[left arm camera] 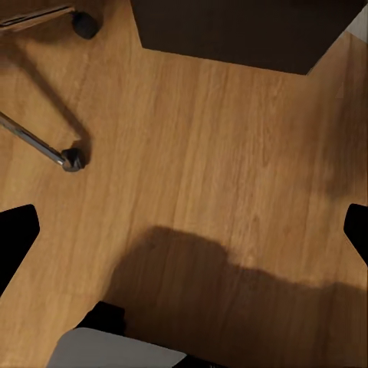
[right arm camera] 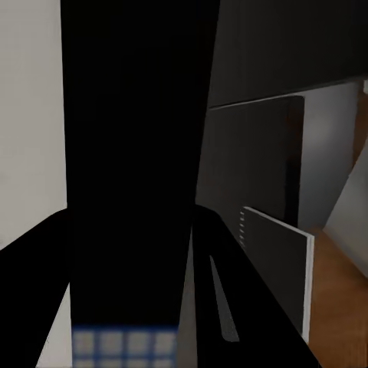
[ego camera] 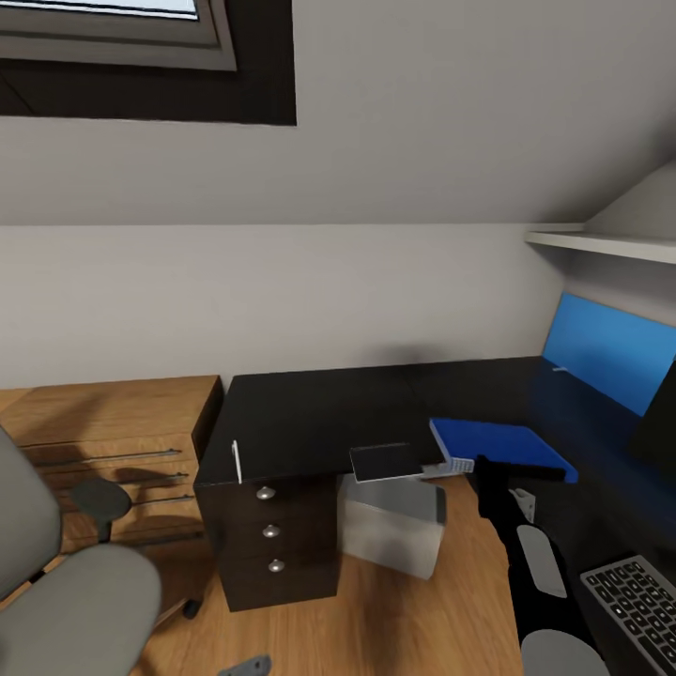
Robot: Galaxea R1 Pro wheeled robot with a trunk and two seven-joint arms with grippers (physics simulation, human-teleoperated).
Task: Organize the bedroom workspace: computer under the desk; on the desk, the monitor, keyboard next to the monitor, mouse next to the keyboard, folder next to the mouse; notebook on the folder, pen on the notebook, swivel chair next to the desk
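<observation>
The blue folder is held over the black desk. The dark notebook sits at the desk's front edge just left of it, and also appears beside a finger. My right gripper grips the folder's near edge. A white pen stands at the desk's left corner. The computer is under the desk. The keyboard and the monitor are at the right. The swivel chair is at lower left. My left gripper hangs open over the floor. The mouse is out of view.
A black drawer unit with silver knobs stands under the desk's left end, beside a low wooden shelf unit. A blue wall panel backs the desk at right, under a white shelf. The chair's chrome leg crosses the wood floor.
</observation>
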